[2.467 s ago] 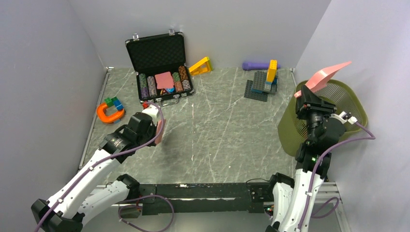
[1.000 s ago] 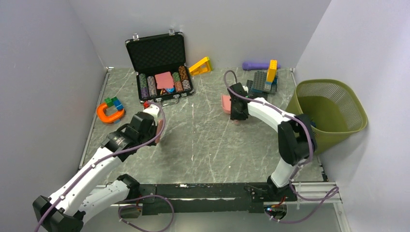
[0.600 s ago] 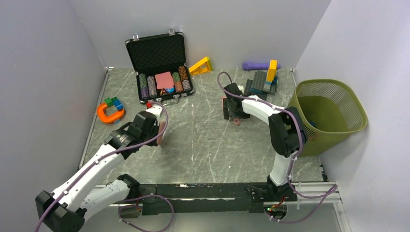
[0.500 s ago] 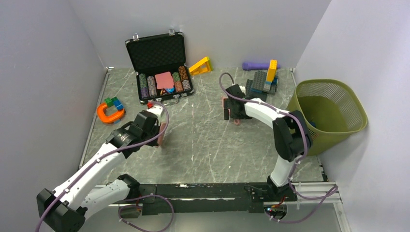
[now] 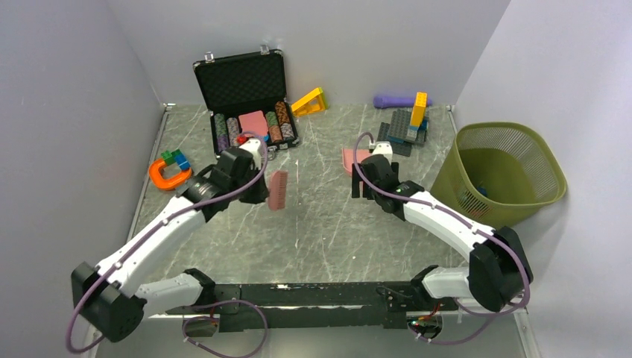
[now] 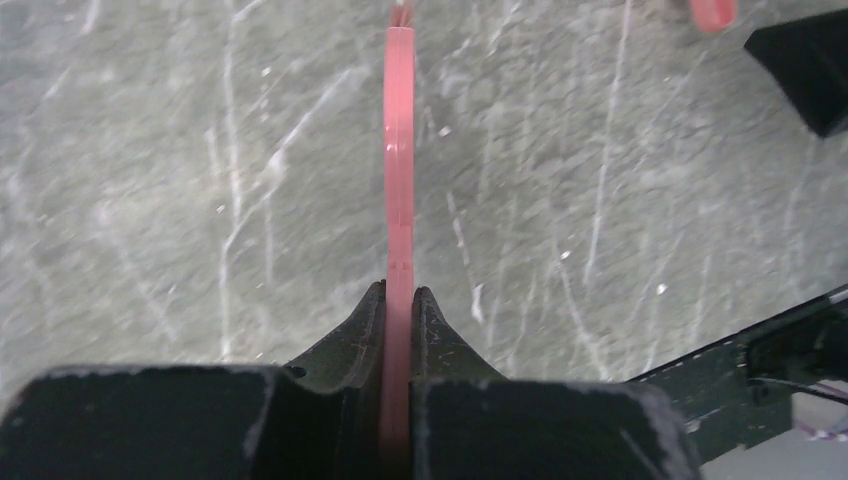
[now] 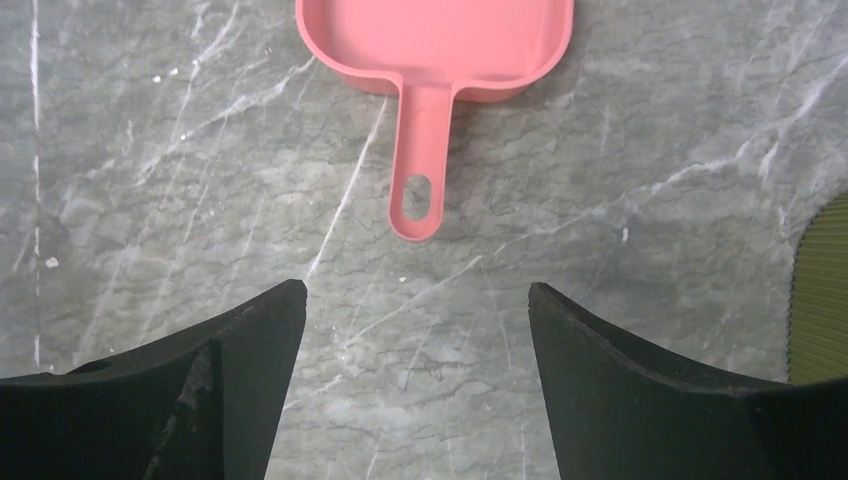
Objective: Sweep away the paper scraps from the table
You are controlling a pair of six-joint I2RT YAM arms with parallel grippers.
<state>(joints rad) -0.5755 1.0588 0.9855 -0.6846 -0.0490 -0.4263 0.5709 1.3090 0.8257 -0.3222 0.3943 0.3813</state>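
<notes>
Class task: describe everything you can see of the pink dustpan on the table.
The pink dustpan looks like smooth moulded plastic: a shallow rounded tray with a raised rim and a narrow handle ending in an oval hole. It lies flat, open side up, on the table, handle toward the right gripper, whose open jaws stand clear of it.

1. From overhead I get soft, even light. The table (image 5: 328, 224) is lit evenly from end to end, with only a faint, fuzzy shadow beside the left arm (image 5: 149, 246).
2. The walls (image 5: 74, 112) lean outward towards the edges of that view.
3. My left wrist view is soft: the marble veins smear, while the brush (image 6: 398, 150) edge stays fairly crisp.
4. My right wrist view is sharp, and the dustpan (image 7: 440, 40) shows just a thin shadow along its edge.
5. The left gripper (image 6: 398, 290) and the right gripper (image 7: 417, 290) read near-black, with little detail.
</notes>
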